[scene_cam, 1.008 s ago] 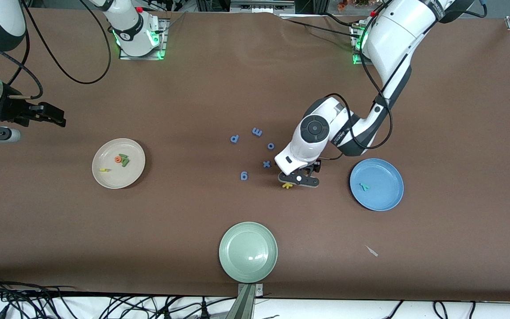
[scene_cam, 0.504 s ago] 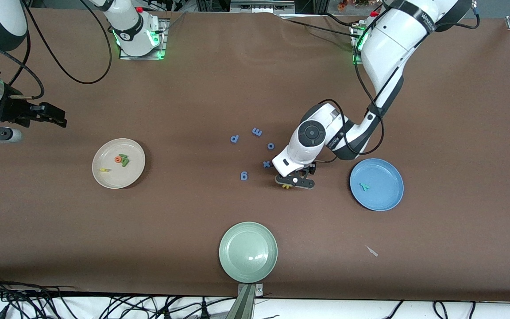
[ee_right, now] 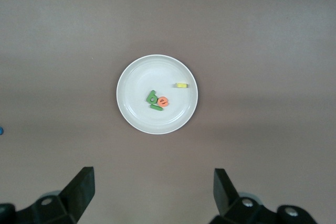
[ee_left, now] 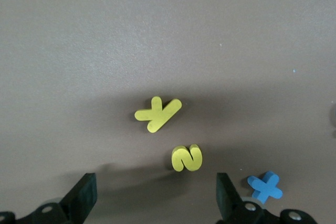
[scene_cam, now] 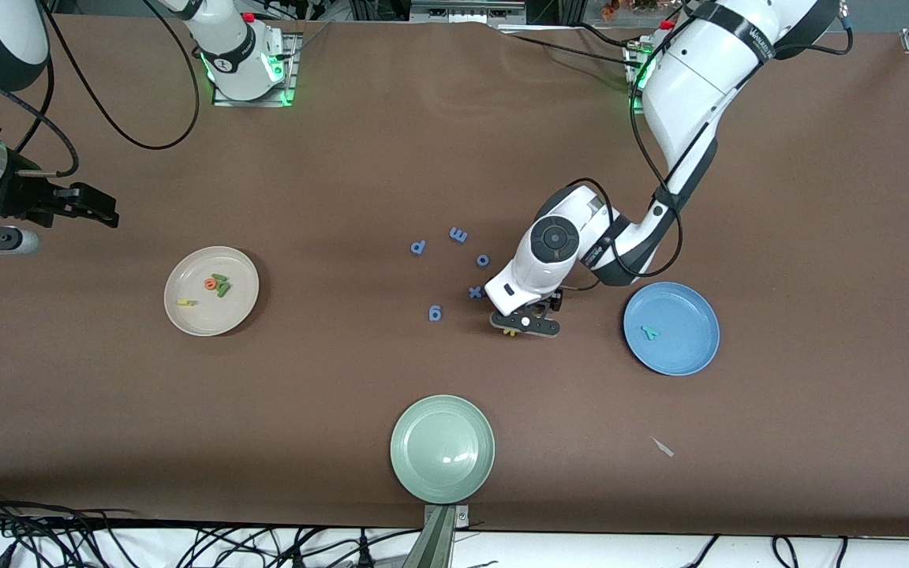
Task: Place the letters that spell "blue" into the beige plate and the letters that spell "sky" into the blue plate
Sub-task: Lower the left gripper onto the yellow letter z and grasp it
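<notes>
Yellow s (ee_left: 187, 158) and k (ee_left: 157, 114) are lying flat: light, soft foam; pinch the edges. Left gripper (ee_left: 155, 200) is hovering wide over them; right gripper (ee_right: 152, 198) is waiting wide.

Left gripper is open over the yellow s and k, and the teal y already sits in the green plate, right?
Not quite. The front view shows the y in the blue plate. The left gripper is open over the s and k.

Left end effector (scene_cam: 525, 323), fingers spread wide, now sits lower and slightly toward the right arm's end of the bench than a second ago. The yellow k (ee_left: 157, 113), formerly protruding below it in the front view, is now almost covered; the yellow s (ee_left: 186, 158) lies between its fingers.
</notes>
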Motion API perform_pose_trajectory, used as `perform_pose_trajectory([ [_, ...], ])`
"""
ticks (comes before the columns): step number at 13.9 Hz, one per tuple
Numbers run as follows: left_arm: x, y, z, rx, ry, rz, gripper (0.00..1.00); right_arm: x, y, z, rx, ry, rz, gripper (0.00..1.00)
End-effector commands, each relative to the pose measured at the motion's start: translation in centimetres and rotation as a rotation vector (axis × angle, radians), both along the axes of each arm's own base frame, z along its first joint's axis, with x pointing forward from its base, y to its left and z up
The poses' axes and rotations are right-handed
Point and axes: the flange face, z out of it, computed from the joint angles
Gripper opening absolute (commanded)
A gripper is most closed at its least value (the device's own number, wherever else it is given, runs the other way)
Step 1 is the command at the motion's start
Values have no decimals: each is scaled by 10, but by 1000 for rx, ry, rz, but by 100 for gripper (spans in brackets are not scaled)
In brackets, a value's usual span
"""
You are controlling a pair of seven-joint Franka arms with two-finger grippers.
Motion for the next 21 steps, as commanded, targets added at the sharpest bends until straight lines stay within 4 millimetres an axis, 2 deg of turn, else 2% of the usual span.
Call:
perform_pose_trajectory([
  [1, -6, -11, -1, 24, -20, -16, 97, -1, 0, 0, 10, -4, 3, 100],
  [5, -5, -11, -11, 21, -4, 78, 88, -1, 0, 0, 10, -4, 4, 100],
  [7, -1, -11, -15, 20, -5, 89, 79, -2, 0, 0, 10, -2, 3, 100],
  [11, 16, -24, -7, -7, -42, 94, 78, -2, 1, 0, 9, -1, 4, 100],
  [13, 16, -24, -7, -4, -45, 90, 75, -2, 1, 0, 10, -2, 6, 100],
  [17, 7, -29, -20, 27, -52, 56, 74, -2, 1, 0, 9, -2, 1, 100],
  [18, 7, -29, -21, 28, -51, 54, 64, -2, 1, 0, 9, -2, 1, 100],
  [19, 8, -29, -20, 27, -53, 55, 44, -2, 1, 0, 9, -2, 3, 100],
  [21, 9, -27, -17, 30, -53, 59, 24, -2, 1, 0, 9, -1, 1, 100],
])
